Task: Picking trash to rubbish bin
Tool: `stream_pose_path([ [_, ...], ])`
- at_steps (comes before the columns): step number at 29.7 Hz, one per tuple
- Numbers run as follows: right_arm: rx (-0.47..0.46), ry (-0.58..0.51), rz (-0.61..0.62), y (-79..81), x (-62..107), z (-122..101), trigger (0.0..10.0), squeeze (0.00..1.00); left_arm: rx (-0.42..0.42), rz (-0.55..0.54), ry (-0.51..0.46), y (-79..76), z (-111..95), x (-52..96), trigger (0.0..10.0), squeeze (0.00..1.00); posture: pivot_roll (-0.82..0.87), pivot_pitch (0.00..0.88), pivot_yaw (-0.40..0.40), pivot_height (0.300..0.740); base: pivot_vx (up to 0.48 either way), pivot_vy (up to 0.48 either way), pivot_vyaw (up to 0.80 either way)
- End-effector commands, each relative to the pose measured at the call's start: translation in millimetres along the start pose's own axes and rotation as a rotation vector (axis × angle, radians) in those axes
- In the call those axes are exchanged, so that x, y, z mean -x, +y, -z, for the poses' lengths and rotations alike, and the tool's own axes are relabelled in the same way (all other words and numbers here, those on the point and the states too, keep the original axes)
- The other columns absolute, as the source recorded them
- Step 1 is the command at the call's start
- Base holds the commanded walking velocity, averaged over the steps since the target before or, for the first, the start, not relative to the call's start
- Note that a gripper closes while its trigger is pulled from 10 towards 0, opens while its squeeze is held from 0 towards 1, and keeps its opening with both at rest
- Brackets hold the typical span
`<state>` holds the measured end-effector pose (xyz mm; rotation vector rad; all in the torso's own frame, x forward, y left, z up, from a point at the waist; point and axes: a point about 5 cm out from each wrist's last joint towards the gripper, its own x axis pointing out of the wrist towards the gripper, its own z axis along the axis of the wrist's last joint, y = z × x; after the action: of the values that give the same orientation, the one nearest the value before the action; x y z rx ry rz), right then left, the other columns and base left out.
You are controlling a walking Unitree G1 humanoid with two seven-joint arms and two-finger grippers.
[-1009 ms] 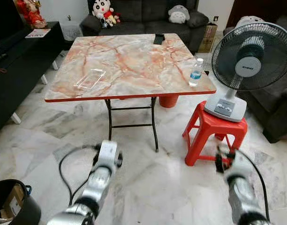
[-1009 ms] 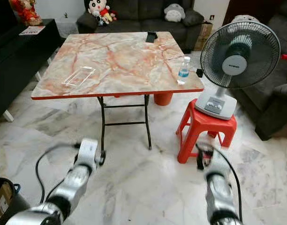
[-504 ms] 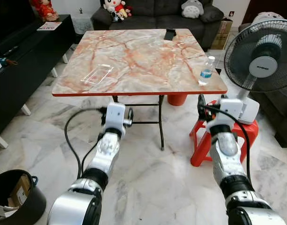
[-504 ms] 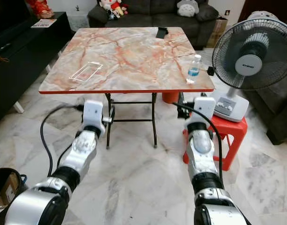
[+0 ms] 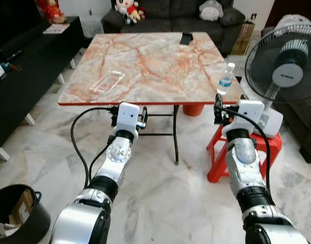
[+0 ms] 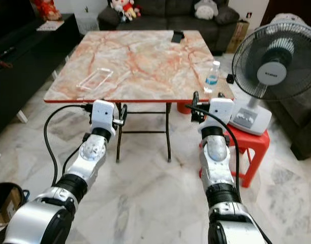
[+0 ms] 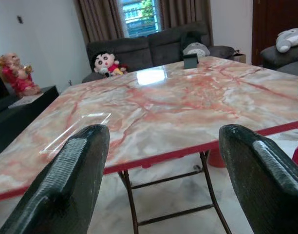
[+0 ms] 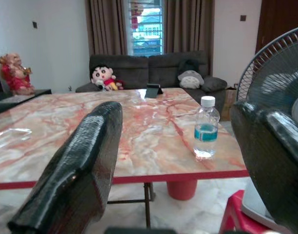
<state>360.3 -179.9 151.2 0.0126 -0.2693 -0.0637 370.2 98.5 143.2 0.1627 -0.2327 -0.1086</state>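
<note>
Bottle [image 6: 211, 77] near the worktop [image 6: 145, 56] right edge looks light, slippery, crushable, so pinch mid-body; right pincer [image 8: 188, 161] and left pincer [image 7: 163, 180] both spread, empty, short of the worktop.

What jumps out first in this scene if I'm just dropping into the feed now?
The big marble-patterned table dominates the middle, with a clear plastic tray near its left edge and a water bottle at its right edge. Both arms are raised toward it, the left gripper and right gripper open and empty, short of the table's near edge. A fan stands on a red stool at right, and a black bin sits at lower left.
</note>
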Motion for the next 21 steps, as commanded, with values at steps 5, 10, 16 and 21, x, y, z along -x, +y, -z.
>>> stream_pose_path([
  [5,0.001,-0.039,-0.007,0.0,-2.4,-9.5,10.0,0.00,0.002,-0.001,-0.012,-2.2,-2.7,-0.8,10.0,0.00,-0.15,0.009,-0.031,0.740,0.369,0.000,-0.15],
  [10,-0.001,-0.035,-0.038,9.6,-0.8,-8.0,10.0,0.00,0.004,0.002,-0.007,-2.9,-2.1,-0.6,10.0,0.00,-0.15,0.004,-0.035,0.740,0.368,0.000,0.00],
  [16,-0.007,-0.035,-0.050,11.8,-1.9,-9.2,10.0,0.00,0.006,0.000,-0.006,-2.4,-1.4,0.1,10.0,0.00,-0.14,0.000,-0.036,0.740,0.371,0.000,0.00],
  [21,-0.009,-0.042,-0.061,12.8,-3.9,-11.9,10.0,0.00,0.006,0.003,-0.006,-2.5,-1.2,0.4,10.0,0.00,-0.14,0.000,-0.035,0.740,0.370,0.000,0.00],
])
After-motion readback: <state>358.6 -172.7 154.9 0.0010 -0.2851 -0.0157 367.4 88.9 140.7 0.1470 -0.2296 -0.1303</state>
